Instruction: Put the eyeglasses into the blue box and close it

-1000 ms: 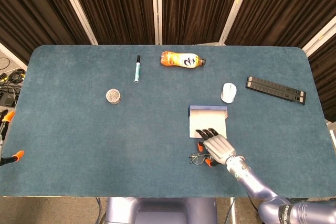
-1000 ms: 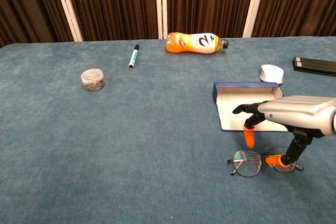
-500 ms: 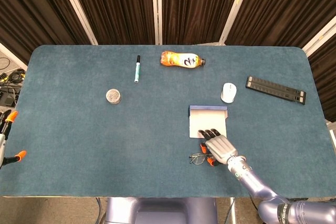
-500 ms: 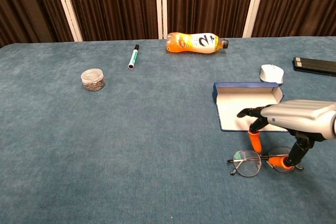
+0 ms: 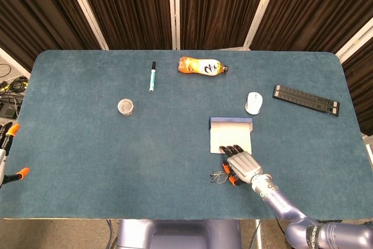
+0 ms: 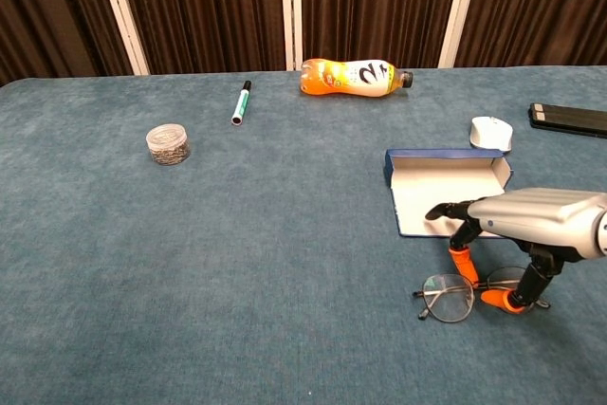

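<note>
While glasses (image 6: 453, 295) lie flat on table (image 5: 87, 144) near front edge, right hand (image 6: 517, 225) hovers palm-down over their right half, orange-tipped fingers (image 6: 461, 259) reaching down around frame; whether it grips them, cannot tell. Box (image 6: 446, 187) open, at 12 o'clock from glasses, just apart. Mouse (image 6: 491, 132) at 1 o'clock beyond box. Bottle (image 6: 353, 77), pen (image 6: 242, 102), jar (image 6: 169, 144) farther off, 11 to 10 o'clock. Left hand (image 5: 7, 153) at left table edge, state unclear.
</note>
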